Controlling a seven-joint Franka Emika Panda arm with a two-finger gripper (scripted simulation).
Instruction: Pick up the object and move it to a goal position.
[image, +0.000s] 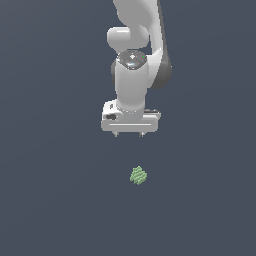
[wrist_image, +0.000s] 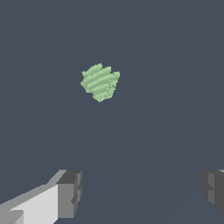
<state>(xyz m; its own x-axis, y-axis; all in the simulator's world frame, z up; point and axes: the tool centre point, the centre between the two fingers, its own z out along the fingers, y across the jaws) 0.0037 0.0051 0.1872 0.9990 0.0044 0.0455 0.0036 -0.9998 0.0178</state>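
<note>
The object (image: 138, 175) is a small pale-green bumpy blob lying alone on the dark grey floor, toward the front in the exterior view. My white gripper (image: 129, 134) hangs above and behind it, pointing down, a clear gap away and slightly toward the exterior view's left. Its two short fingertips (image: 116, 133) stand far apart with nothing between them. In the wrist view the object (wrist_image: 100, 82) lies ahead of the gripper (wrist_image: 142, 188), outside the space between the fingers (wrist_image: 70, 192).
Only the flat dark grey surface (image: 50, 200) surrounds the object. The white arm (image: 132, 55) rises behind the gripper to the top of the exterior view.
</note>
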